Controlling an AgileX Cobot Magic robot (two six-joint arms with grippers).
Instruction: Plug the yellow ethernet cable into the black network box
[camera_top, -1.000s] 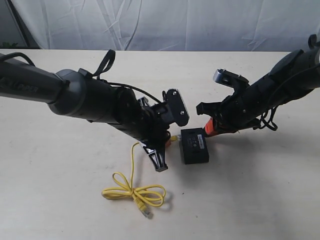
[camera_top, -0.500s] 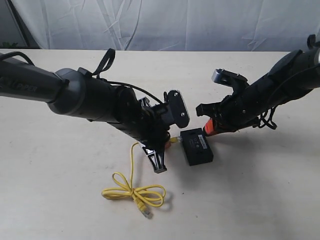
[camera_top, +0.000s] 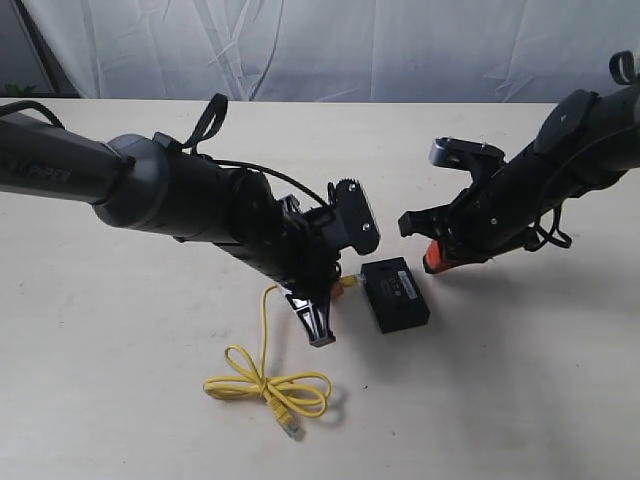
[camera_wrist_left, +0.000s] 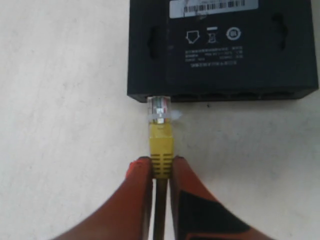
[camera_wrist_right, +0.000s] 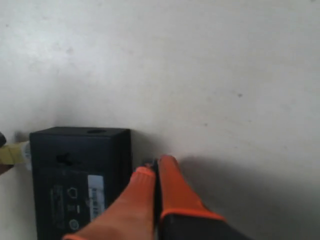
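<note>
Containers: we see none as such; nearest is the black network box (camera_wrist_left: 222, 47), whose side row of ports shows in the left wrist view. We see the cable's clear plug (camera_wrist_left: 159, 108) with its tip at the end port; how far in, we cannot tell.

Table (camera_top: 120, 400): pale, matte, holds everything.

Left gripper (camera_wrist_left: 161, 172): orange fingers (camera_wrist_left: 132, 200) pinched narrow on the yellow boot right behind the clear plug, so it's holding the yellow ethernet cable (camera_top: 268, 385). In the exterior view this arm comes in from the left, gripper low at the box's left side.

Cable look: thin, bright yellow. We see one end at the box, then the cord drops toward the near edge into a loose bow-like loop lying flat on the table, second clear plug (camera_top: 292, 425) free at the loop's near side.

Box look: small, flat, black, rectangular; pale barcode label strip and small white markings on its upper face. Sits flat mid-table, between the two grippers, slightly skewed.

Right gripper (camera_wrist_right: 156, 172): orange fingers (camera_wrist_right: 175, 190) pressed together, nothing between them. We see the tips just beside the box's edge in the right wrist view; touching or not, we cannot tell.
</note>
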